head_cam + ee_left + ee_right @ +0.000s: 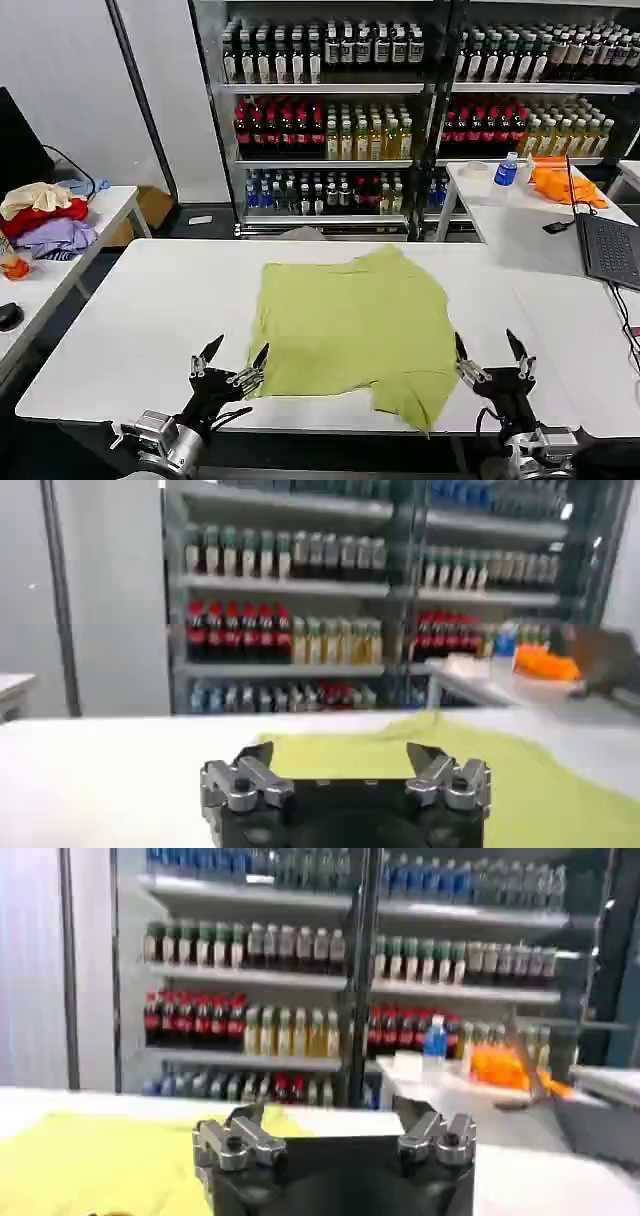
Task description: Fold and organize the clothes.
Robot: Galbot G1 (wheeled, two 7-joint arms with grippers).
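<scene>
A plain lime, yellow-green T-shirt (352,330) is lying on a white table (140,330), showing no print. The left gripper (232,362) and right gripper (490,358) are showing black fingers with silver metal joints. Behind the table, shelves (325,88) are holding bottles with dark, red, yellow and blue contents. Beside the table, red, lilac and cream clothes (42,220) are lying heaped.

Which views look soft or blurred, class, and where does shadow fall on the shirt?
Head view: fairly crisp, even lighting; the lime T-shirt shows soft shadows in its wrinkles and under its folded near corner. Left wrist view: shelves blurred, left gripper sharper. Right wrist view: bottles hazy behind the right gripper.
</scene>
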